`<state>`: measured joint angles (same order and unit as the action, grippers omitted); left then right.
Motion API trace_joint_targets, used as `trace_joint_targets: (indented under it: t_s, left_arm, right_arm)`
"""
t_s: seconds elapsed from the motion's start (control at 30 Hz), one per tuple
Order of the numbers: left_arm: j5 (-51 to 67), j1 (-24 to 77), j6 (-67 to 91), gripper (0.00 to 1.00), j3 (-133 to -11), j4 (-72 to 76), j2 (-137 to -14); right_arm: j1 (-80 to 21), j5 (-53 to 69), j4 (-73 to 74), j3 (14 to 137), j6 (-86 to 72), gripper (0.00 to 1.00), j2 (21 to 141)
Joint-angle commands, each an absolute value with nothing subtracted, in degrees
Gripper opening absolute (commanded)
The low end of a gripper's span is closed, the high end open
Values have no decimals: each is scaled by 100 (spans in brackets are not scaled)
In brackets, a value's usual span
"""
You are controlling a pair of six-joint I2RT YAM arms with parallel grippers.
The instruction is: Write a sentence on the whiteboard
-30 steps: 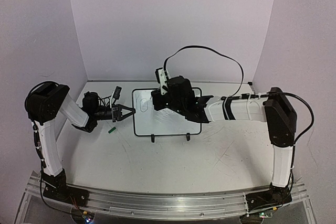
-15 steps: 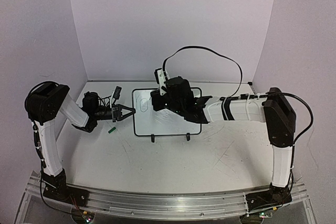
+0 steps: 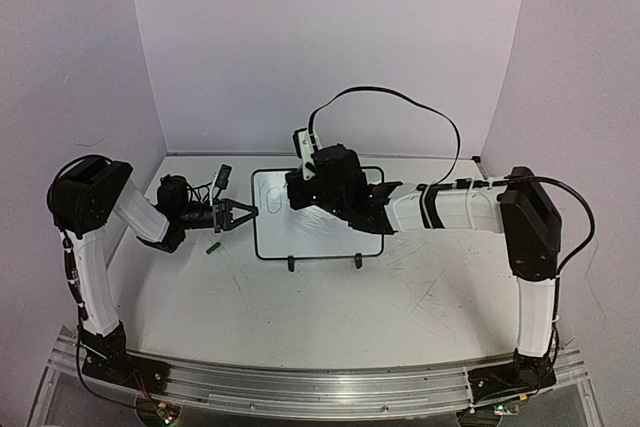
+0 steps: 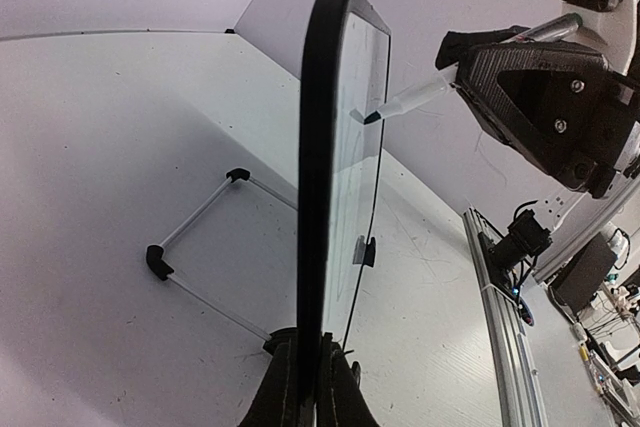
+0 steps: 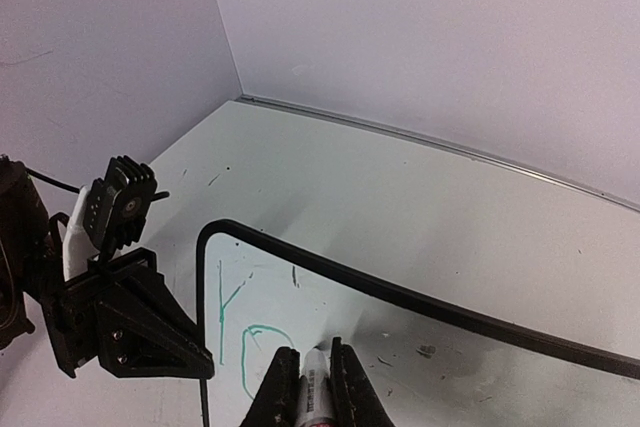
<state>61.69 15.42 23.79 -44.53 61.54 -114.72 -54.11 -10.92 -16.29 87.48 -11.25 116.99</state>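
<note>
**Push too hard and the board tips or slips**

The right hand (image 5: 310,351) is clenched on a marker (image 5: 317,393), with the barrel pinched between both fingers and the tip pressed on the whiteboard (image 3: 322,235). The board stands tilted on its two small feet near the middle of the tabletop (image 3: 330,322). The left hand (image 4: 308,349) grips the board's left frame edge, both fingers closed on it.

The main risk, as I judge it, is force through the tip. The board leans on thin wire feet and is braced on one side only. A heavy stroke, above all one far from the left hand, could swing it, slide its feet or twist it in that grip, and the letters would smear or wander. Too light a touch would break the line. The marker could also rotate between the fingers, since they hold a round barrel.

The sentence (image 5: 245,332) is barely begun: thin greenish strokes near the board's top-left corner, reading roughly as "Yo".

- In the top view the right wrist covers the tip and much of the upper board, and the writing is only a faint trace.
- The right wrist view cuts off the board's lower and right parts.
- The left wrist view shows the board nearly edge-on, so nothing there is legible.
- A small green thing (image 3: 212,245) lies on the tabletop near the left hand, perhaps the cap, but it is too small to tell.
</note>
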Motion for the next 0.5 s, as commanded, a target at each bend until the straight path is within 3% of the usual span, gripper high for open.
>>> trace_joint_targets:
  t_s: [0.0,0.47]
  left_arm:
    - [6142,1482,2346,0,-4553,6270,-11370]
    - [6139,1480,2347,0,-4561,6269,-11381]
  right_arm:
    - [-5422,-1275,-1507,8747,-1187,0,11708]
    - [-5447,-1222,-1493,8514,-1365,0,11689]
